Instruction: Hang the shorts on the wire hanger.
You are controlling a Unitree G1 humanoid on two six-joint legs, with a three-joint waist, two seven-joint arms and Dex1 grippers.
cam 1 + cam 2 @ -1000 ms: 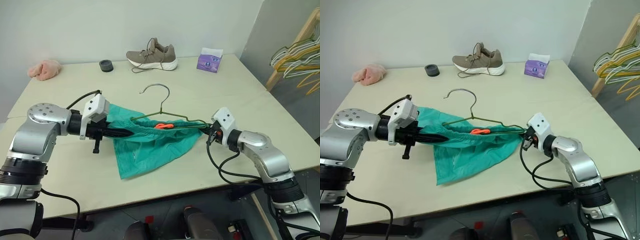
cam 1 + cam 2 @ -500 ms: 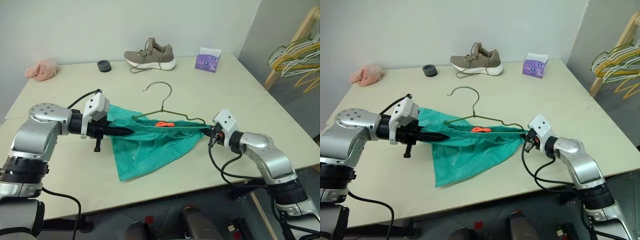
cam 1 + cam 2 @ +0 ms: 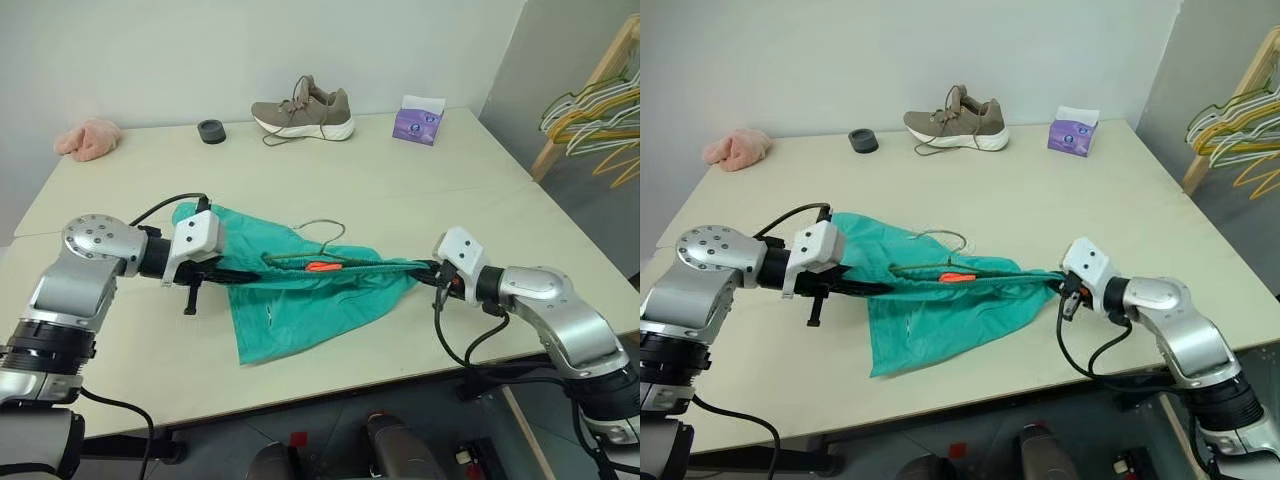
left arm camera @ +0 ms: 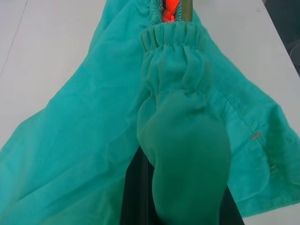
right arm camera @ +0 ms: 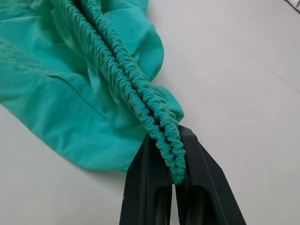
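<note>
Pale beige table [image 3: 480, 200] set against a plain light grey-white wall [image 3: 180, 50], evenly lit. On the far edge: pink cloth [image 3: 88, 137], small dark ring [image 3: 211, 131], taupe sneaker [image 3: 303, 108], purple tissue pack [image 3: 419, 120]. Wooden rack [image 3: 590, 90] with yellow, white and pale green hangers [image 3: 595, 125] stands at right.

Pale table [image 3: 480, 200] with shoe [image 3: 303, 108], tissue box [image 3: 418, 119], pink cloth [image 3: 88, 137], shorts [image 3: 300, 300]
</note>
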